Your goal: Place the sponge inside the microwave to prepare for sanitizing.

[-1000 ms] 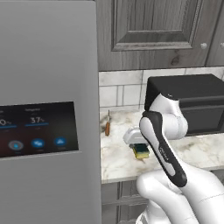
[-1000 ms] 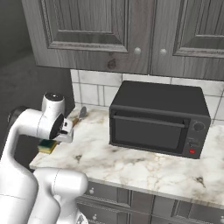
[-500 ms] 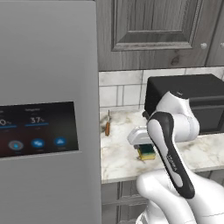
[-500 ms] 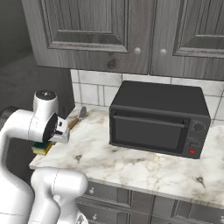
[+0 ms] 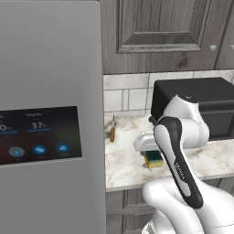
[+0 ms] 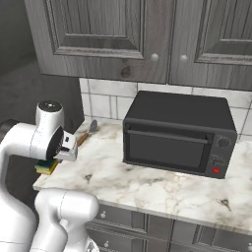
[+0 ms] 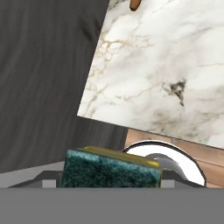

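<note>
One tall grey fridge [image 5: 50,114] takes up the left side of the left base view, and the dark panel [image 5: 39,133] on its door shows a figure that looks like 37 with a percent sign beside another reading too blurred to make out, above a row of blue round icons. Grey wooden cabinets [image 6: 138,37] hang over a marble counter [image 6: 147,179] backed by pale tiles. On that counter, against the wall, sits a black boxy oven [image 6: 178,133] with a dark window, a bar handle across the top of its door, a knob and a small red light on its right; no lettering on it can be read.

Near the counter's left edge the white arm bends down, and the gripper [image 5: 153,156] has the sponge [image 5: 154,158] clamped between its jaws, narrowed to the sponge's width. The sponge [image 6: 47,166] is yellow with a dark green layer; from the hand camera its green face [image 7: 109,173] fills the space between the fingers. It hangs over the counter's front left corner. A thin brown-handled utensil [image 5: 112,130] lies on the marble near the tiles, well apart from the sponge.
</note>
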Controlling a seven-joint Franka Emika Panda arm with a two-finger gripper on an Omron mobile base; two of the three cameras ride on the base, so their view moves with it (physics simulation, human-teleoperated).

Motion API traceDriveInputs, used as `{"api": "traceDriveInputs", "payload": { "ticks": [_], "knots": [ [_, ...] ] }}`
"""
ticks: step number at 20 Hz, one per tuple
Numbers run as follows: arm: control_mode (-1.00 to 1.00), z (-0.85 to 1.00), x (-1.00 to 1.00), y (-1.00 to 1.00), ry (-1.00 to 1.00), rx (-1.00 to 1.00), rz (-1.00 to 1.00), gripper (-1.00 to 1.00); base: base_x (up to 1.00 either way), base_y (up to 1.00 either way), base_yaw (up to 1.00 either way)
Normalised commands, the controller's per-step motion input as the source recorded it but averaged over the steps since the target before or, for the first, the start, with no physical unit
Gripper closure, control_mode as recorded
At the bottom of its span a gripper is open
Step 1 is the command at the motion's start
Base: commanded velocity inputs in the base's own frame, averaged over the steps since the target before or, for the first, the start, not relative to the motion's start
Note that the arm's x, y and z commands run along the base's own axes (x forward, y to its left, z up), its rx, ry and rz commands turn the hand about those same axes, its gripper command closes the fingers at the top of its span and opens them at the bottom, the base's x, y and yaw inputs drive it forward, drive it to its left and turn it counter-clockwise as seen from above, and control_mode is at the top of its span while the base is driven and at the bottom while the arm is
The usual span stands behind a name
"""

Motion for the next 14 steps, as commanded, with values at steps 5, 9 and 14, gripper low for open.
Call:
{"api": "traceDriveInputs", "payload": {
  "ticks": [5,9,14],
  "knots": [
    [-1.00,0.00,0.00,0.00,0.00,0.00,0.00,1.00,0.00,0.00,0.00],
    [1.00,0.00,0.00,0.00,0.00,0.00,0.00,1.00,0.00,0.00,0.00],
    [1.00,0.00,0.00,0.00,0.00,0.00,0.00,1.00,0.00,0.00,0.00]
  ]
}}
